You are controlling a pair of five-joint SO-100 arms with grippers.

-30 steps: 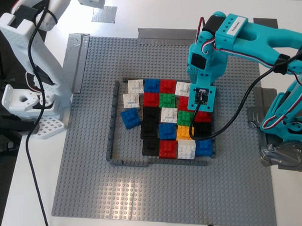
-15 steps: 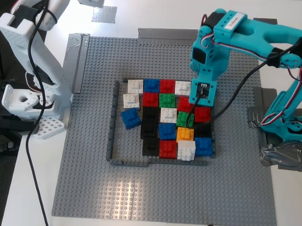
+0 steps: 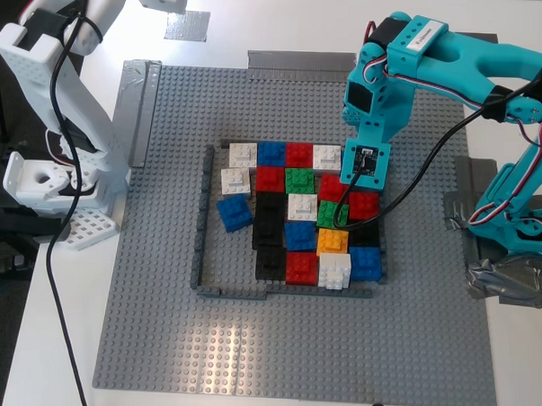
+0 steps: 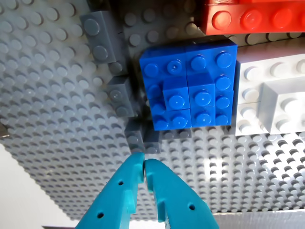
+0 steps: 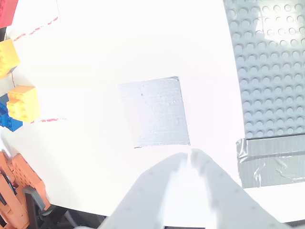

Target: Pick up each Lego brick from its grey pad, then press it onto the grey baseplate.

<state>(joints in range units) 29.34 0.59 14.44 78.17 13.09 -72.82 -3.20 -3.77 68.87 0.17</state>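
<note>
The grey baseplate point(image 3: 158, 324) bears a low dark-grey frame point(image 3: 200, 245) holding a cluster of red, white, green, black, orange and blue Lego bricks point(image 3: 302, 209). One blue brick point(image 3: 234, 212) lies askew at the exterior view's left of the cluster. My first gripper point(image 4: 144, 164), teal, is shut and empty above the baseplate point(image 4: 47, 95), close to a blue brick point(image 4: 190, 90) by the frame's corner. In the exterior view its jaws are hidden under the teal arm point(image 3: 369, 126). My second gripper point(image 5: 189, 155), white, is shut and empty beside a grey pad point(image 5: 155, 112), which also shows in the exterior view point(image 3: 187, 25).
Silver duct tape point(image 3: 136, 107) holds the baseplate's edges. The white arm's base point(image 3: 46, 193) stands at the exterior view's left, the teal arm's base point(image 3: 517, 232) at its right. Yellow bricks point(image 5: 23, 102) lie on the white table near the pad.
The teal arm has come down and drawn back a little from the brick cluster, toward the exterior view's top. The white arm has not moved.
</note>
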